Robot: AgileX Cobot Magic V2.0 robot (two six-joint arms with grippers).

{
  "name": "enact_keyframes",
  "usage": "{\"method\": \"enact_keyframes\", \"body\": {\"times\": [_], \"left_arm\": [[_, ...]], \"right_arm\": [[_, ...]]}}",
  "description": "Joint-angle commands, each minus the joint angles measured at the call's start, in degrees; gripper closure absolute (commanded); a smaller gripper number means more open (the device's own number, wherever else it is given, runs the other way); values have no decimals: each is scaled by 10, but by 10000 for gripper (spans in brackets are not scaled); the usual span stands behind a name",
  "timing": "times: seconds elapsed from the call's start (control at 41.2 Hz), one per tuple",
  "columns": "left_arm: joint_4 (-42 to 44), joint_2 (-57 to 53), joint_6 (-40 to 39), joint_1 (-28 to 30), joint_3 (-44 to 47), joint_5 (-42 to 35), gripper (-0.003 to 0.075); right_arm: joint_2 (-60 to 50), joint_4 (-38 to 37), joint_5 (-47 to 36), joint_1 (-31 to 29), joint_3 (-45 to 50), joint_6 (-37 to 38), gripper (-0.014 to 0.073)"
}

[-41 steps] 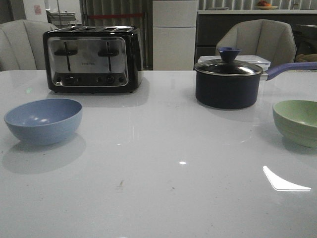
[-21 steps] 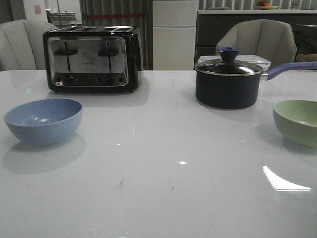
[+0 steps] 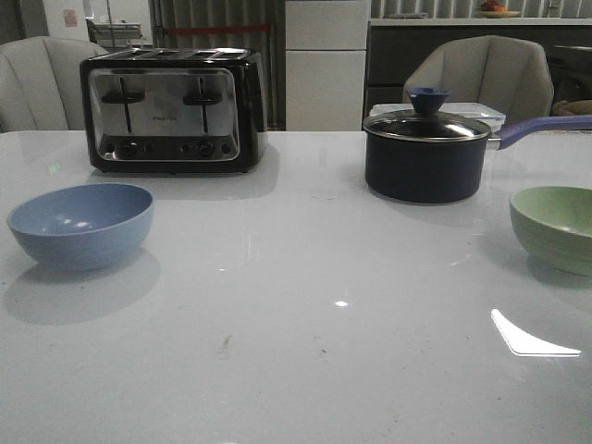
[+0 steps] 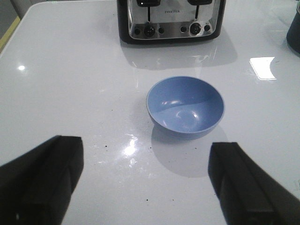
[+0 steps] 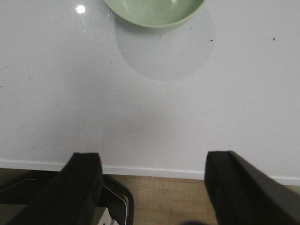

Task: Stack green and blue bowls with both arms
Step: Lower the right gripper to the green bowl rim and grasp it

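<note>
Nothing stacked yet: dusty blue matte round bowl (image 3: 80,225) at table's left, pale sage green matte round bowl (image 3: 556,228) far right (well apart, both empty), left gripper (image 4: 145,183) and right gripper (image 5: 152,187) spread wide, holding nothing, both pickups remaining.

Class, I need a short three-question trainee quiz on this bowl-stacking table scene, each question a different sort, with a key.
1. True or false: the blue bowl sits inside the green bowl.
2. Which stands behind the blue bowl: A) toaster B) saucepan C) kettle?
3. Fill in: the left hand and right hand are both ____.

Key: 1 false, they sit far apart; 2 A; 3 open, holding nothing.
</note>
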Motion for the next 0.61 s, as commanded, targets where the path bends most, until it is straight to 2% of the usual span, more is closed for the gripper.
{"method": "enact_keyframes", "body": {"times": [0.0, 0.17, 0.389, 0.583], "left_arm": [[-3, 4, -2, -4, -16, -44, 108], [-3, 4, -2, -4, -16, -44, 108], [-3, 4, -2, -4, -16, -44, 108], [-3, 4, -2, -4, -16, -45, 108]], "right_arm": [[48, -8, -22, -21, -47, -3, 12], [147, 21, -9, -74, -105, -8, 12], [272, 105, -15, -138, -185, -75, 13], [367, 119, -56, -148, -237, -90, 22]]}}
